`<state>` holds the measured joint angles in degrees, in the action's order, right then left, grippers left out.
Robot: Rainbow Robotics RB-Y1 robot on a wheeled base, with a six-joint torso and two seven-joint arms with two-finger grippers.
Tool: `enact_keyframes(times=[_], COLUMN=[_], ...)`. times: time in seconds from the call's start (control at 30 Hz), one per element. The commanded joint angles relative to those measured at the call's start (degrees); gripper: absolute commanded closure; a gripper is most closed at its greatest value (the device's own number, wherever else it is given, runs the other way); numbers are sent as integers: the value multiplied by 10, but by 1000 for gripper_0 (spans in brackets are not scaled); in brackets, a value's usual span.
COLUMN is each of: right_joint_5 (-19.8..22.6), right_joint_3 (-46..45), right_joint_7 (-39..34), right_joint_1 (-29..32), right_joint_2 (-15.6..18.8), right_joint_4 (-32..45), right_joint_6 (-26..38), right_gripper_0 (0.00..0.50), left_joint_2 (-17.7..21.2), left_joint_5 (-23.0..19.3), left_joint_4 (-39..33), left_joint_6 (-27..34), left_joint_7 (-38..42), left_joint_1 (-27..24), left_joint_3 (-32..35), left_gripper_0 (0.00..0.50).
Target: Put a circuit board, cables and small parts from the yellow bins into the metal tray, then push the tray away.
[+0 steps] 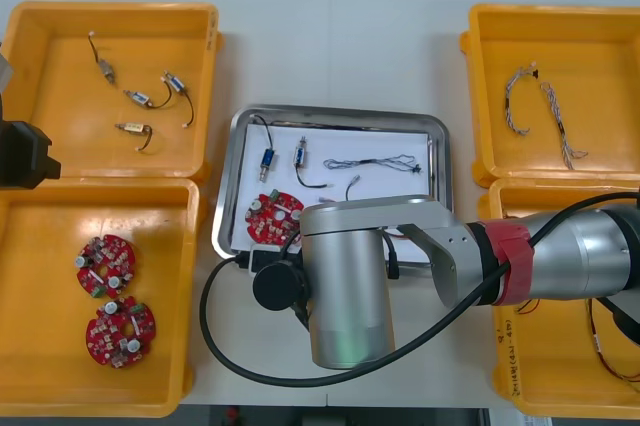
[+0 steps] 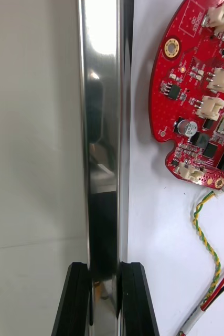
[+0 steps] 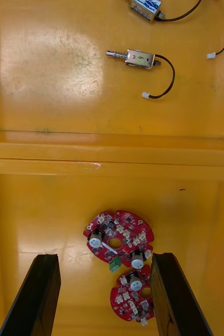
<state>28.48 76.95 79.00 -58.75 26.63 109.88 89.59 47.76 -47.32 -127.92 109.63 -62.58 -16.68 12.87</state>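
Right tool (image 2: 105, 304): clenched on the near rim of the metal tray (image 1: 340, 112), one black finger (image 2: 75, 302) outside the rim on the bench side, the other inside. In the front view the right arm's wrist covers the middle of the tray's near rim.

Just inside that rim lies the tray board (image 2: 195, 89). It is round, red, with white connectors and black chips, flat on the white liner. Close by it is a yellow-green twisted cable (image 2: 209, 236) with red and black leads beside it. Further in are two small metal parts (image 1: 268, 157) with black leads and a blue-white cable (image 1: 370, 162).

Left tool (image 3: 106, 302): released, fingers wide apart, hanging over the left near bin (image 1: 40, 246), which holds two spare boards (image 1: 105, 266).

- Left far bin (image 1: 50, 46): loose metal parts (image 1: 140, 98) with black leads.
- Right far bin (image 1: 600, 66): twisted cables (image 1: 545, 106).
- Right near bin (image 1: 560, 376): thin red wires (image 1: 615, 351), mostly behind the arm.

The tray sits between the bin pairs, near both and apart from each. Light bench (image 1: 340, 46) shows beyond its far rim, between the two far bins.
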Motion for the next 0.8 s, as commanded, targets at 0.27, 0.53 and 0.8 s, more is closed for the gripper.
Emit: enact_keyframes(times=[0.27, 0.53, 0.8], right_joint_5=[-62, -98, -115], right_joint_3=[-22, -23, -23], right_joint_7=[34, 47, 53], right_joint_1=[-23, -23, -26], right_joint_2=[22, 22, 31], right_joint_4=[11, -5, -13], right_joint_6=[-15, -35, -51], right_gripper_0=[500, 500, 500], left_joint_2=[4, 4, 4], left_joint_5=[4, 4, 4], left_joint_4=[-18, -18, -18], left_joint_6=[4, 4, 4], left_joint_7=[-52, -52, -52], left_joint_1=[9, 9, 9], left_joint_3=[16, 16, 16], left_gripper_0=[0, 0, 0])
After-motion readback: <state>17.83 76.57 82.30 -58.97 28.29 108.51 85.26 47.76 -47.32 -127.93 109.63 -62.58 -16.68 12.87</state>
